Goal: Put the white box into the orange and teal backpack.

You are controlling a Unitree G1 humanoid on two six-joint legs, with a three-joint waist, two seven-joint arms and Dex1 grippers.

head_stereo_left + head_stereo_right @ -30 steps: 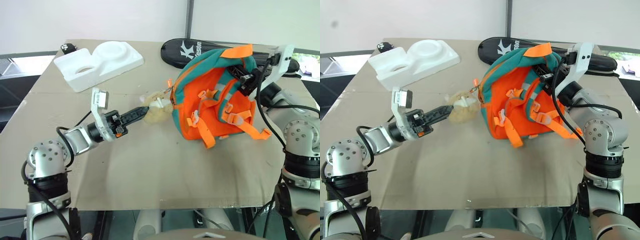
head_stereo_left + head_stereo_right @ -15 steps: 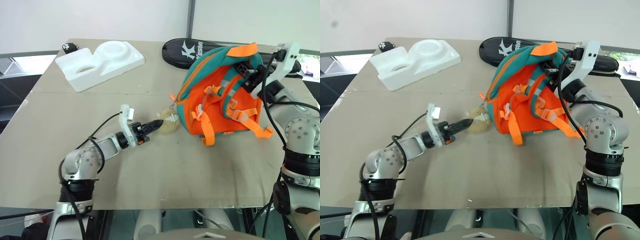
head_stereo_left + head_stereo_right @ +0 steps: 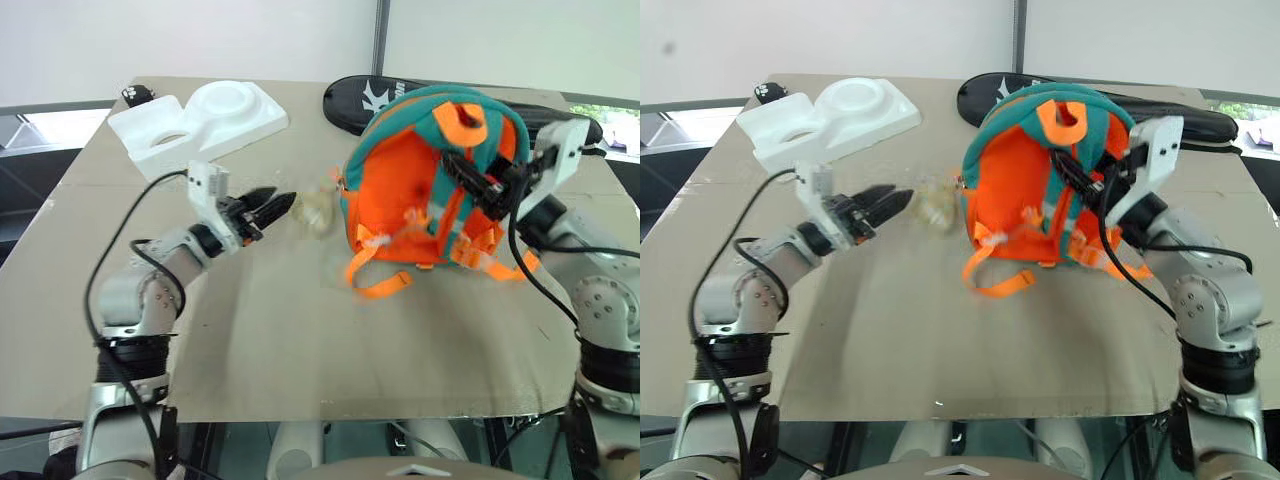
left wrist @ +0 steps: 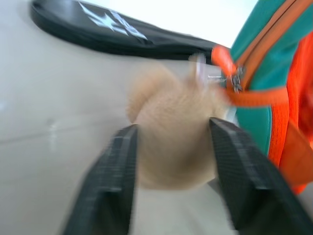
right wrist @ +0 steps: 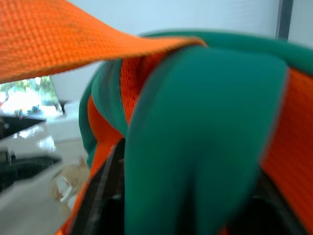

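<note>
We see the backpack [image 3: 430, 180] standing upright toward the table's [image 3: 300, 350] far right, its straps trailing on the surface. Our left gripper [image 3: 272, 205] has its fingers spread apart, the tan plush [image 4: 171, 142] between them in the wrist view, loose rather than pinched. Our right gripper [image 3: 470, 180] sits against the backpack's teal top; its fingers grasp the fabric. The foam block [image 3: 200, 125] lies at the far left corner, the black case [image 3: 375, 100] behind the backpack.
</note>
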